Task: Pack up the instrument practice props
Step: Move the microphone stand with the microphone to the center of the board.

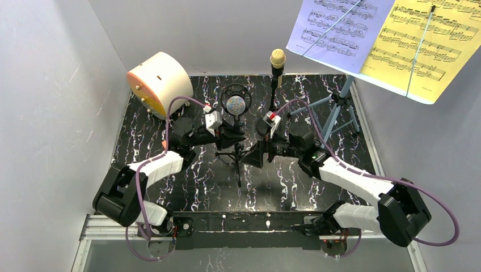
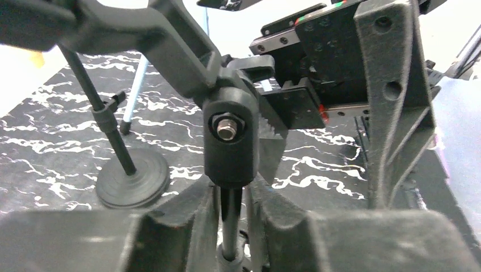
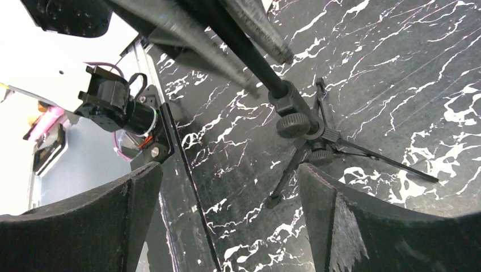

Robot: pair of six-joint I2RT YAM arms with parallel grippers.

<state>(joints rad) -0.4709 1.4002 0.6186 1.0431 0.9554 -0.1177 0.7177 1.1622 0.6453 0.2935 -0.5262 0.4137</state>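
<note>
Top external view: silver-headed microphone (image 1: 236, 105) on black tripod pole (image 1: 239, 164), centre frame; cream microphone (image 1: 277, 58) upper centre, behind. Left wrist view alone shows left gripper (image 2: 228, 218) pinched narrowly on the pole's shaft, lower centre. Right wrist view: right gripper (image 3: 230, 221) spread wide, holding nothing; pole's leg joint lies ahead, seemingly untouched.

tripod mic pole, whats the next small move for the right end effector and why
Probably ease the right end effector forward and close on the tripod mic pole near its leg hub: it is open and lined up there, while the left end effector pinches the thin rod under the clip joint.
</note>
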